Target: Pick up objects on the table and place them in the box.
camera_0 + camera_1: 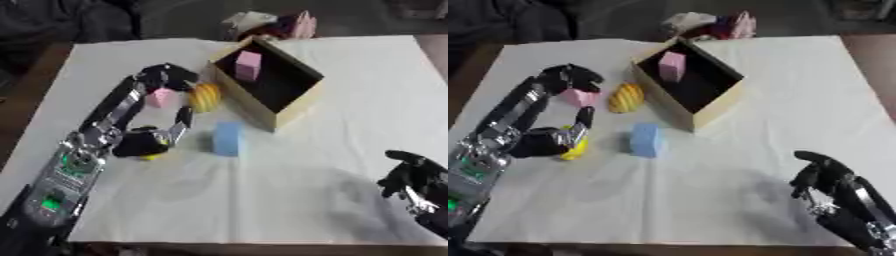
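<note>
left hand (pixel 149 137) is hovering above the table (pixel 289 200) with its fingers curling over a small yellow object (pixel 575 148), not grasping it; thumb is pointing up. right hand (pixel 824 182) is idling near the lower right corner, fingers relaxed. box (pixel 293 107) is standing open and is holding 1 pink block (pixel 248 65). blue block (pixel 227 138), striped yellow object (pixel 206 96) and a second pink block (pixel 160 97) are waiting just beside the box. judging by shape, the blocks are looking light and rigid; taking hold across 2 flat opposite faces is advisable.
</note>
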Action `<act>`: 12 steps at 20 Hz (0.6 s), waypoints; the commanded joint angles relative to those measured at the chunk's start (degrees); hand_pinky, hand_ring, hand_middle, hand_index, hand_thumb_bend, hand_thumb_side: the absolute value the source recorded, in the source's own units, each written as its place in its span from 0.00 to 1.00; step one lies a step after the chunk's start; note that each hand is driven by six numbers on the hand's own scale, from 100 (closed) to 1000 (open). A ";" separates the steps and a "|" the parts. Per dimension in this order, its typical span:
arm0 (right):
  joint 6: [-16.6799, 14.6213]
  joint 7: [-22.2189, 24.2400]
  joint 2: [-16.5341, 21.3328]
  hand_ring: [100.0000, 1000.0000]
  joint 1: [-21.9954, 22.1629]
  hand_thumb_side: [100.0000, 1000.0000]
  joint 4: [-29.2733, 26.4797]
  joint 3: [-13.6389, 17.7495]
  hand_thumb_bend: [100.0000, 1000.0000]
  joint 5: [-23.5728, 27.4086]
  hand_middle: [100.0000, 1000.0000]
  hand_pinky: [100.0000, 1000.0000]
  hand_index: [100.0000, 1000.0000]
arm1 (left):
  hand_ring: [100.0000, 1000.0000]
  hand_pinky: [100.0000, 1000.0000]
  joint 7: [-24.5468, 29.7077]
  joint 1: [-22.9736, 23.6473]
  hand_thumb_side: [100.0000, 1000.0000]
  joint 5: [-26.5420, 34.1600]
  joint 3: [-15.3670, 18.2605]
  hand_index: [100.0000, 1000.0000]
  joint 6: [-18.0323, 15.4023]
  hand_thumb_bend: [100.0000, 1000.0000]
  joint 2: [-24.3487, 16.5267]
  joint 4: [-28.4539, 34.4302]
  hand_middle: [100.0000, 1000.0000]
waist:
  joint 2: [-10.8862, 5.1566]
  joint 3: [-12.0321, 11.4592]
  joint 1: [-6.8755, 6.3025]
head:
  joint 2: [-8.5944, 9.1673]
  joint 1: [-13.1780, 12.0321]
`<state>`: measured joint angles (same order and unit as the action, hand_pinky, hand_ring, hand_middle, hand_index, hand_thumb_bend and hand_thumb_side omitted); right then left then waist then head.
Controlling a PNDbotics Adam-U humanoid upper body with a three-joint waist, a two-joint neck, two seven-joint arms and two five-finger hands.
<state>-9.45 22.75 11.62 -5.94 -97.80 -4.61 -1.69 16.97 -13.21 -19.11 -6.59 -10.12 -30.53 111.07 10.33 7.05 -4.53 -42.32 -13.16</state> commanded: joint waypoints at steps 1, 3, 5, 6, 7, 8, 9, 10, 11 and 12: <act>-0.09 -0.21 1.18 0.41 -0.11 0.30 -0.48 0.38 0.00 -0.42 0.43 0.65 0.82 | 0.71 0.77 2.87 -3.19 0.18 -2.93 -1.36 0.87 0.83 0.00 -6.15 -3.09 0.74 | -0.93 0.10 0.03 | -0.21 0.11; -0.11 -0.22 1.17 0.41 -0.06 0.30 -0.48 0.40 0.00 -0.43 0.43 0.65 0.82 | 0.72 0.77 4.75 -5.70 0.20 -4.81 -2.37 0.88 1.25 0.00 -9.19 -6.09 0.74 | -0.99 0.23 0.02 | -0.26 0.14; -0.12 -0.23 1.09 0.41 -0.05 0.30 -0.48 0.41 0.00 -0.43 0.43 0.65 0.82 | 0.72 0.77 6.79 -7.82 0.22 -6.85 -3.06 0.89 1.27 0.00 -12.51 -9.40 0.75 | -1.02 0.45 0.05 | -0.29 0.06; -0.12 -0.23 1.03 0.41 -0.07 0.30 -0.49 0.40 0.00 -0.41 0.43 0.65 0.82 | 0.71 0.77 7.82 -8.62 0.24 -7.88 -3.12 0.89 1.20 0.00 -14.18 -11.08 0.74 | -1.01 0.58 0.10 | -0.28 -0.01; -0.12 -0.21 0.95 0.41 -0.10 0.30 -0.50 0.37 0.00 -0.39 0.43 0.65 0.82 | 0.71 0.78 8.78 -9.21 0.24 -8.84 -3.06 0.89 0.91 0.00 -15.75 -12.57 0.74 | -0.99 0.72 0.17 | -0.24 -0.10; -0.13 -0.18 0.85 0.41 -0.15 0.30 -0.51 0.32 0.00 -0.36 0.43 0.65 0.82 | 0.70 0.78 9.75 -9.57 0.25 -9.81 -2.84 0.89 0.54 0.00 -17.32 -13.95 0.74 | -0.96 0.89 0.25 | -0.18 -0.16; -0.13 -0.13 0.74 0.41 -0.22 0.30 -0.53 0.27 0.00 -0.32 0.43 0.65 0.82 | 0.69 0.78 10.73 -9.74 0.26 -10.79 -2.49 0.89 0.04 0.00 -18.92 -14.90 0.74 | -0.92 1.06 0.36 | -0.10 -0.25; -0.14 -0.07 0.63 0.41 -0.30 0.30 -0.56 0.21 0.00 -0.27 0.43 0.65 0.82 | 0.69 0.78 11.73 -9.67 0.27 -11.72 -2.10 0.89 -0.41 0.01 -20.53 -15.55 0.74 | -0.86 1.25 0.47 | 0.04 -0.30; -0.14 -0.02 0.55 0.41 -0.35 0.30 -0.57 0.17 0.00 -0.23 0.43 0.65 0.82 | 0.70 0.78 12.77 -9.56 0.28 -12.38 -1.76 0.90 -0.75 0.02 -21.72 -15.97 0.74 | -0.82 1.39 0.55 | 0.13 -0.36; -0.13 0.01 0.51 0.41 -0.37 0.30 -0.57 0.16 0.00 -0.20 0.43 0.65 0.82 | 0.70 0.78 13.83 -9.47 0.29 -12.96 -1.60 0.89 -0.92 0.06 -22.32 -16.37 0.74 | -0.81 1.47 0.58 | 0.15 -0.44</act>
<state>-9.53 22.68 11.86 -5.59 -97.52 -4.61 -1.86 29.57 -22.05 -31.13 -9.39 -10.68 -49.38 94.97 10.18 8.51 -4.03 -42.33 -13.40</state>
